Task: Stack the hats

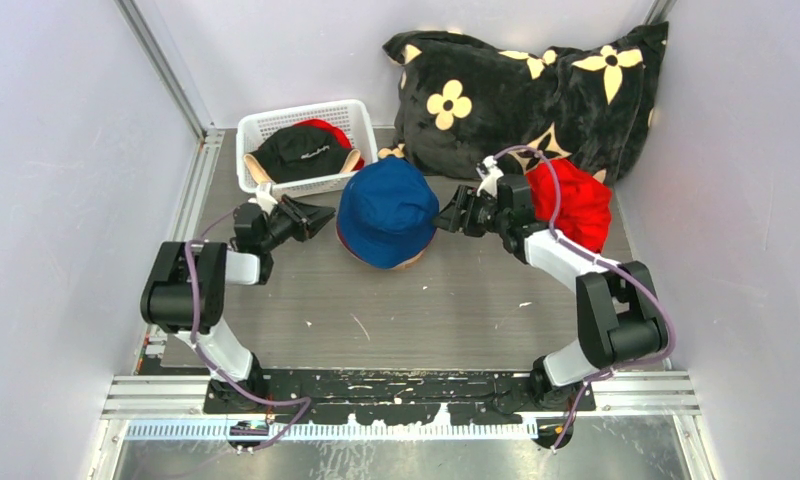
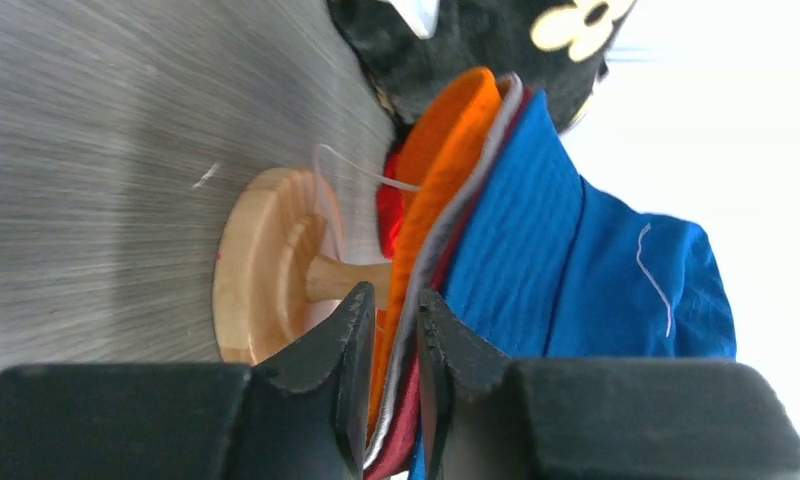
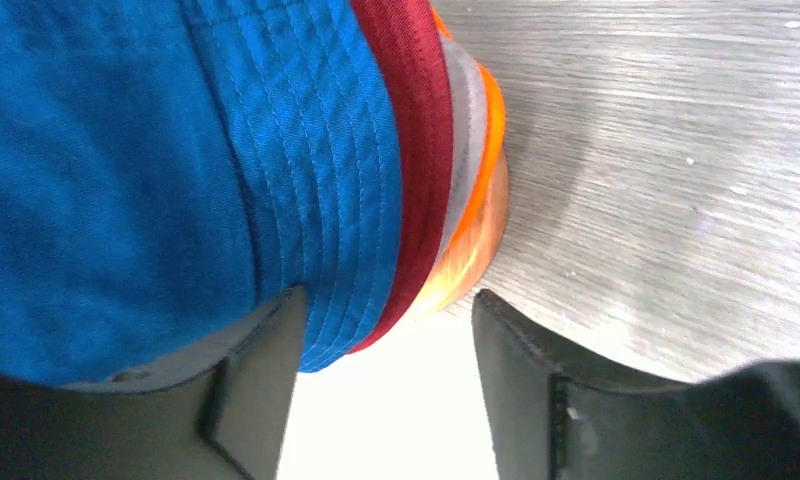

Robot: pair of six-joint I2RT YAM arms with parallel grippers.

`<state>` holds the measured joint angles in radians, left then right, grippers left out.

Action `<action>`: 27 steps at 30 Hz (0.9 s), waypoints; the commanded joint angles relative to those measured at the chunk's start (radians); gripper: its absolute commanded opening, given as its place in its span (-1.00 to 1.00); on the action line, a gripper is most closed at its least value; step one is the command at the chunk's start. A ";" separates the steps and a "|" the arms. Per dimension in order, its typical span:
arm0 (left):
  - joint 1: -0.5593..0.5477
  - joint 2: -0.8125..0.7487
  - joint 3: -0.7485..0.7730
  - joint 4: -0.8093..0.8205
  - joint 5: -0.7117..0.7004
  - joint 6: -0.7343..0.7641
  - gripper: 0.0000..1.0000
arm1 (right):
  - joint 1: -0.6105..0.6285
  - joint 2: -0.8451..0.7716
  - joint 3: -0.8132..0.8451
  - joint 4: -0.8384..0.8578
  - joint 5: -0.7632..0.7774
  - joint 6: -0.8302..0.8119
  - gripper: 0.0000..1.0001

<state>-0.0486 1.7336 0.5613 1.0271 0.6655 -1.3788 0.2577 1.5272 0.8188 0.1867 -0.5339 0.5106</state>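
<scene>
left gripper (image 2: 394, 302) opens beside the stacked brims (image 2: 446, 175) (orange, grey, dark red) — right gripper (image 3: 386, 300) spread wide.

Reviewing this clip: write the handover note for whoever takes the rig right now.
Left gripper: empty and opening beside the layered brims at the stack's left side.
Right gripper: open, with the brim edge between its fingers.
Done: four hats sit on the wooden stand. From the bottom they are the orange hat, grey hat, dark red hat and blue hat.
Left: the black hat in the white basket, and the bright red hat by the cushion, behind the right arm.
</scene>
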 commanded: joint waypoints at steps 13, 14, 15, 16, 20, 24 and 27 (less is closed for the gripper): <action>0.027 -0.252 0.577 -1.078 -0.482 0.634 0.09 | -0.075 -0.170 0.225 -0.225 0.291 -0.147 0.67; 0.026 -0.212 0.629 -1.096 -0.505 0.656 0.09 | -0.076 -0.160 0.233 -0.214 0.277 -0.142 0.67; 0.024 -0.168 0.676 -1.109 -0.534 0.682 0.09 | -0.076 -0.151 0.242 -0.202 0.266 -0.136 0.67; 0.022 -0.117 0.728 -1.122 -0.561 0.712 0.09 | -0.075 -0.139 0.252 -0.193 0.253 -0.132 0.67; 0.007 0.109 0.939 -1.193 -0.648 0.838 0.09 | -0.075 -0.101 0.275 -0.174 0.210 -0.122 0.67; -0.002 0.274 1.090 -1.174 -0.677 0.893 0.09 | -0.075 -0.086 0.274 -0.162 0.196 -0.121 0.65; -0.008 0.384 1.200 -1.183 -0.691 0.928 0.09 | -0.076 -0.079 0.268 -0.160 0.189 -0.119 0.64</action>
<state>-0.0433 2.0396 1.6279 -0.1341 0.0349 -0.5510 0.1806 1.4528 1.0542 -0.0311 -0.3176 0.3920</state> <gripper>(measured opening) 0.545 0.827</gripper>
